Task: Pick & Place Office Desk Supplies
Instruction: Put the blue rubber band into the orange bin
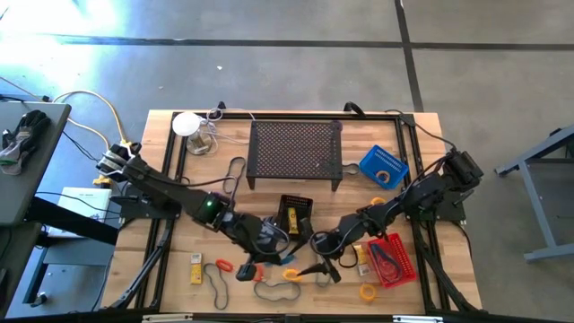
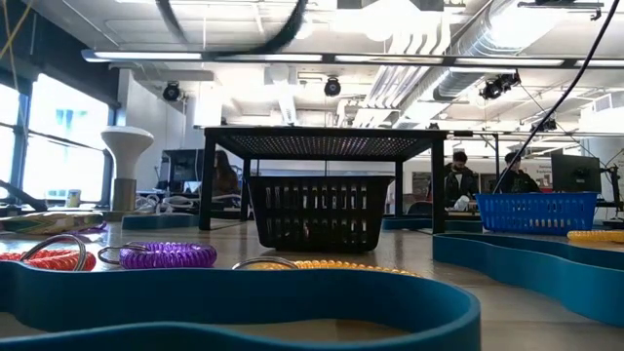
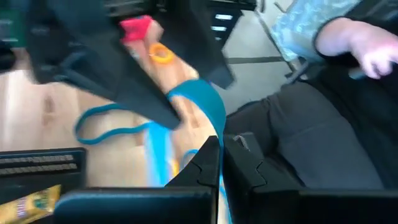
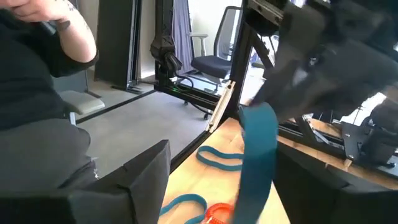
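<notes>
Both tools are met low centre of the high view, near the desk's (image 1: 170, 121) front edge. Left tool (image 1: 254, 263) is fully closed, and a teal band (image 3: 208, 109) is seen clamped in its fingers in the left wrist view, strung toward the other arm. Right tool (image 1: 323, 267) is partly open and closing, with the same band hanging between its fingers (image 4: 146, 171) in the right wrist view; no grip by it is shown. The band's long axis is judged to run left to right across the frame between the two tools, so the right tool is just right of the free end and a handover looks likely. Other supplies are scattered along the lower edge: yellow packet (image 1: 195, 269), orange ring (image 1: 223, 266), yellow ring (image 1: 368, 292). The red basket (image 1: 392, 258) sits nearest the right arm.
</notes>
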Action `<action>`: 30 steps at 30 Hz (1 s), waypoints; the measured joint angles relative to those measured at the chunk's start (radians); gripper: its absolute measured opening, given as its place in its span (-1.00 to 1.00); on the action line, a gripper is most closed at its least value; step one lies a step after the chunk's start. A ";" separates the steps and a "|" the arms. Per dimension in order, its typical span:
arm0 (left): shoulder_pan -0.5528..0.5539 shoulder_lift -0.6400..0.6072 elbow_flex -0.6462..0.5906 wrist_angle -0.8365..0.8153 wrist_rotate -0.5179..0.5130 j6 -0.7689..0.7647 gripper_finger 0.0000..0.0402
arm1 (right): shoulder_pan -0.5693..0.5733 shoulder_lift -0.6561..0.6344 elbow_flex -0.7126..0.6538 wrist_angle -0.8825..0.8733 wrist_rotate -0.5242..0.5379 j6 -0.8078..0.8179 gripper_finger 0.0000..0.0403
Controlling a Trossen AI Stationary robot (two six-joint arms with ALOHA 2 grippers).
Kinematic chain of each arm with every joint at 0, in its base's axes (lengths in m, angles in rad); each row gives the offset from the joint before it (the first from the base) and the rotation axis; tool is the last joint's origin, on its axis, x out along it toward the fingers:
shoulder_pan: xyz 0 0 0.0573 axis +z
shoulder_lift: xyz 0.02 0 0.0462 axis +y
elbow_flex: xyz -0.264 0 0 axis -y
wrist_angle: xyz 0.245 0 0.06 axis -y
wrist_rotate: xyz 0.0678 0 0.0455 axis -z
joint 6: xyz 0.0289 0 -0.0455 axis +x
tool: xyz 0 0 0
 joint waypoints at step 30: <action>0.015 -0.001 0.000 -0.049 -0.112 0.091 -0.98 | 0.005 0.000 0.000 -0.077 0.007 -0.112 -0.98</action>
